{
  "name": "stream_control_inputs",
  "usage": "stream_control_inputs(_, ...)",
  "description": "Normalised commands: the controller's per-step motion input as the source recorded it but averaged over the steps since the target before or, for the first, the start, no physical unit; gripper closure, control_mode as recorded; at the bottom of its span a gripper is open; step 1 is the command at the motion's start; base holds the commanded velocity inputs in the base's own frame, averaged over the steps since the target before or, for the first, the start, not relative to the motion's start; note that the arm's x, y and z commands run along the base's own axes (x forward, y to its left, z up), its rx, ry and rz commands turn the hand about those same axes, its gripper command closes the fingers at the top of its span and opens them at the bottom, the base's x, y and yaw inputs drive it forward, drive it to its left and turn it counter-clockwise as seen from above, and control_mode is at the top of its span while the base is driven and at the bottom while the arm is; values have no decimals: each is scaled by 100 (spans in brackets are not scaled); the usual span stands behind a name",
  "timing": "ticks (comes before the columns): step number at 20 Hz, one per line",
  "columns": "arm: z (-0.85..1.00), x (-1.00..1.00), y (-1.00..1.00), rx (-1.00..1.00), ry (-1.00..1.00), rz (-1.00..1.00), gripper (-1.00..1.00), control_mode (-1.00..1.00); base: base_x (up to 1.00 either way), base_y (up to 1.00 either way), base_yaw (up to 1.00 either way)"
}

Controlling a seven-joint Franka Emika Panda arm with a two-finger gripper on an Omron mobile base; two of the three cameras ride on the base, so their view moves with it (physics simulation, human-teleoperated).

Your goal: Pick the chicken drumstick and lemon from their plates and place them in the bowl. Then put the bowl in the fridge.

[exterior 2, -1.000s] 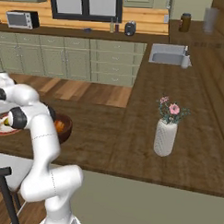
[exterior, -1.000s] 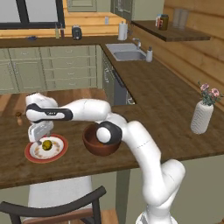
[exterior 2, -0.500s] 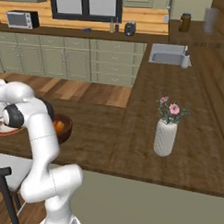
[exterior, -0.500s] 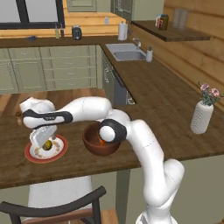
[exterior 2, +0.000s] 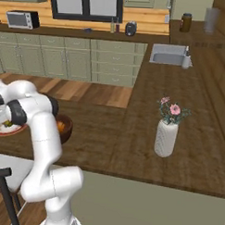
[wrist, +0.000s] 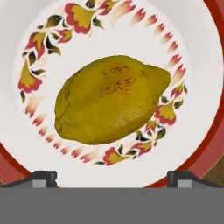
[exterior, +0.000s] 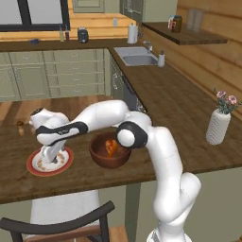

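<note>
- We are now hanging much lower over the red-rimmed plate (exterior: 49,162) than a second ago, so the grasp of the lemon (wrist: 109,99) is, we judge, next.
- Our gripper (wrist: 111,177) is standing spread, nothing between its tips, the lemon lying centred on the plate beyond them.
- The drumstick (exterior: 111,146) is already sitting in the bowl (exterior: 109,151), just beside the plate.
- A vase (exterior: 218,125) is standing well apart; nothing is blocking us.
</note>
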Motion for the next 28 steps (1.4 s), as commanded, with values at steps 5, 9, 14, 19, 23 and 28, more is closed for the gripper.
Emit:
stream_control_inputs(5, 1, 49, 41, 5, 3, 0, -100, -100, 0, 0, 0)
stream_control_inputs(9, 2, 7, 43, 0, 1, -3, -100, -100, 0, 0, 0)
stream_control_inputs(14, -1, 2, 20, 0, 1, 0, -100, -100, 0, 0, 0)
stream_control_inputs(19, -4, 4, 14, 0, 3, 0, -100, -100, 0, 0, 0)
stream_control_inputs(23, -17, -2, 15, 0, 6, 0, -100, -100, 0, 0, 0)
stream_control_inputs(28, -13, -9, 9, 0, 0, -4, -100, -100, 0, 0, 0)
